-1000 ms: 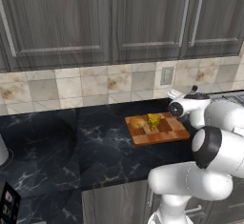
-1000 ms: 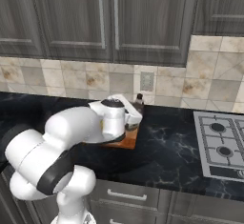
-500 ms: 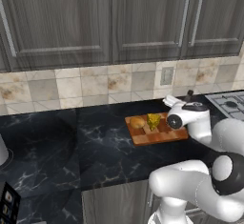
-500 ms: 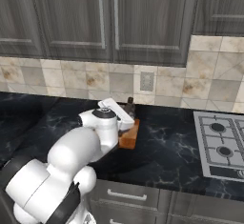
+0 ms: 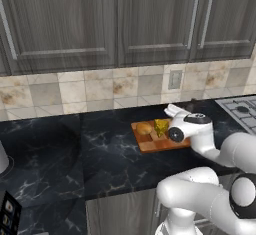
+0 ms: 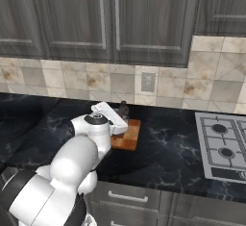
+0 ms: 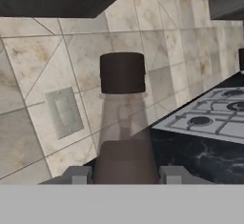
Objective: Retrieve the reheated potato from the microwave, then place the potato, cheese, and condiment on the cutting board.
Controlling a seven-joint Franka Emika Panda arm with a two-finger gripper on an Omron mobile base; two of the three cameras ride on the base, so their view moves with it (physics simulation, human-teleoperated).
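Note:
The condiment bottle [image 7: 123, 123], dark brown with a black cap, stands upright between my fingertips [image 7: 78, 174]. My gripper [image 7: 125, 174] is shut on its lower body. The bottle [image 6: 123, 109] is at the far right edge of the cutting board [image 6: 129, 141]; I cannot tell whether it rests on anything. My gripper [image 5: 189, 111] holds the bottle [image 5: 193, 106] over the board's right edge. On the board lie the golden-brown potato [image 5: 144, 128] and the yellow cheese wedge [image 5: 161, 126], side by side. The microwave is out of view.
A gas stove [image 6: 223, 145] is set into the black marble counter to the right, also in the left base view as the stove [image 5: 243, 108]. A wall outlet [image 6: 147, 81] sits on the tiled backsplash behind the board. Dark cabinets hang above.
The hand with the bottle has come left and slightly down toward the board's right edge. The arm's elbow has swung lower. Potato and cheese have stayed put.

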